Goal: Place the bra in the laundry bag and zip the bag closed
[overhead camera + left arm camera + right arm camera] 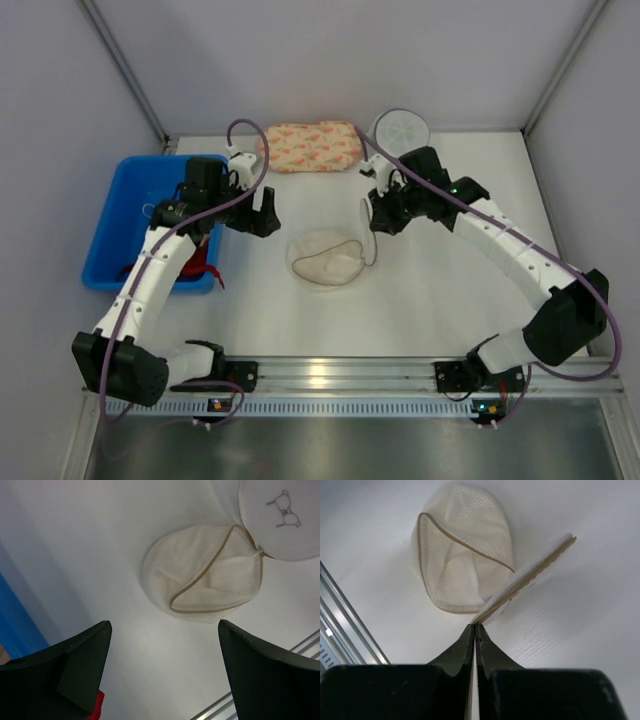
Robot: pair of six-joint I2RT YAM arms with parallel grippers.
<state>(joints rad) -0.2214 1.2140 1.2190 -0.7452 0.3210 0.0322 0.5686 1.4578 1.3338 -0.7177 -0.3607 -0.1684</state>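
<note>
round beige mesh clamshell laundry bag (300,248) at centre of white worktop (450,290), its lower dome empty, upper dome raised at 1 o'clock, its edge pinched in closed right pincer (476,626), left pincer (164,624) wide open and empty at 10 o'clock

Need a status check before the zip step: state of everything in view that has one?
laundry bag: open, unzipped, one half raised on edge.
bra: not in the bag.
right fingers: shut on the raised half's rim.
left fingers: open, empty, over the table.
blue bin: holds a red cloth.
floral pouch: lying flat at the back.
</note>
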